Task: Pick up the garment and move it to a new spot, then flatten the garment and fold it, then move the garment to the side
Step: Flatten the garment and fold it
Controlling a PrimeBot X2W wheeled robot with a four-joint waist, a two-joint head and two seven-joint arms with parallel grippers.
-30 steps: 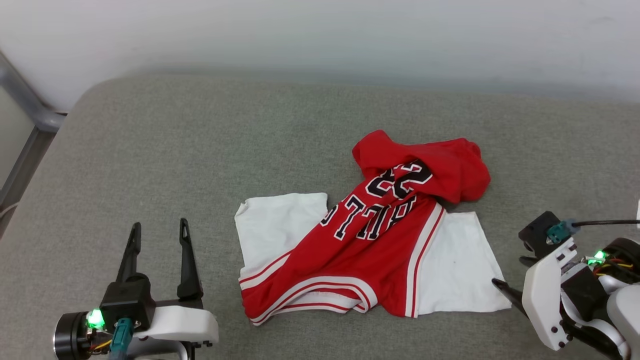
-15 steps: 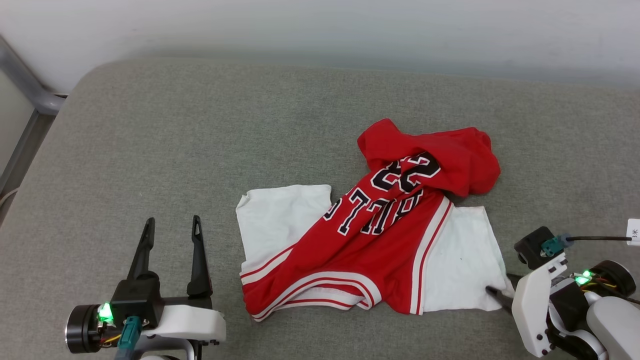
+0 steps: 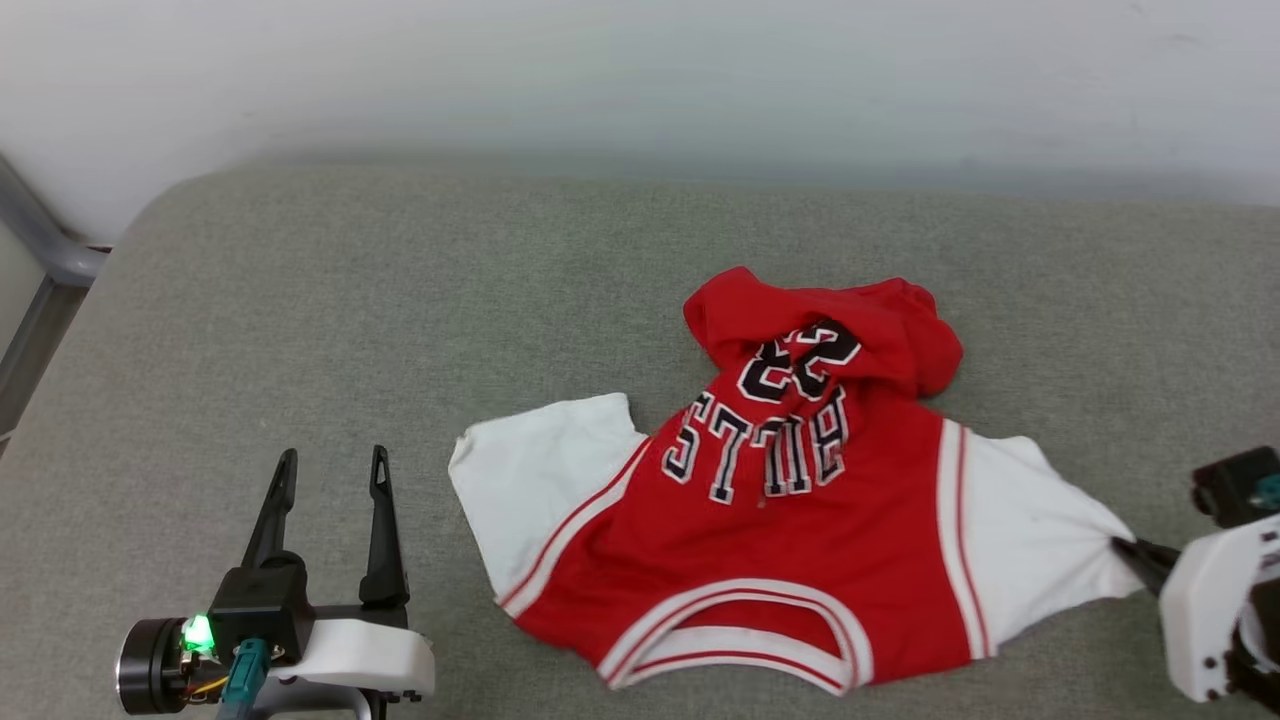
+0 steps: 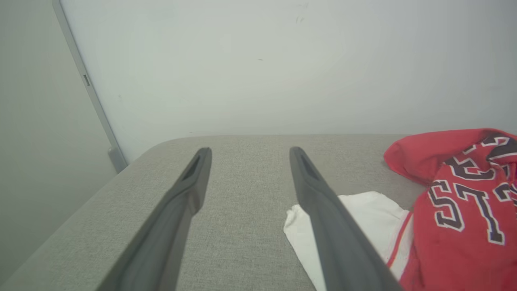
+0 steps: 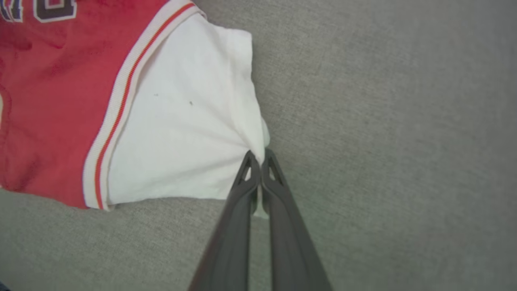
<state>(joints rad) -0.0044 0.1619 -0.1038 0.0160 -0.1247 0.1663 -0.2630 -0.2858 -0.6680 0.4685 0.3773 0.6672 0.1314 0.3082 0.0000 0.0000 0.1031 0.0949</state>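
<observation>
The head camera looks down from high on the near side. It sees the grey cushion (image 3: 300,300), the shirt (image 3: 780,540) in the middle and the wall (image 3: 640,80) far behind. The left wrist camera sits low on the left, close over the cushion, and faces the far wall. It shares the left sleeve (image 4: 371,214) with the head view. The right wrist camera looks down, very near the right sleeve (image 5: 181,133), which the head view shows too.
</observation>
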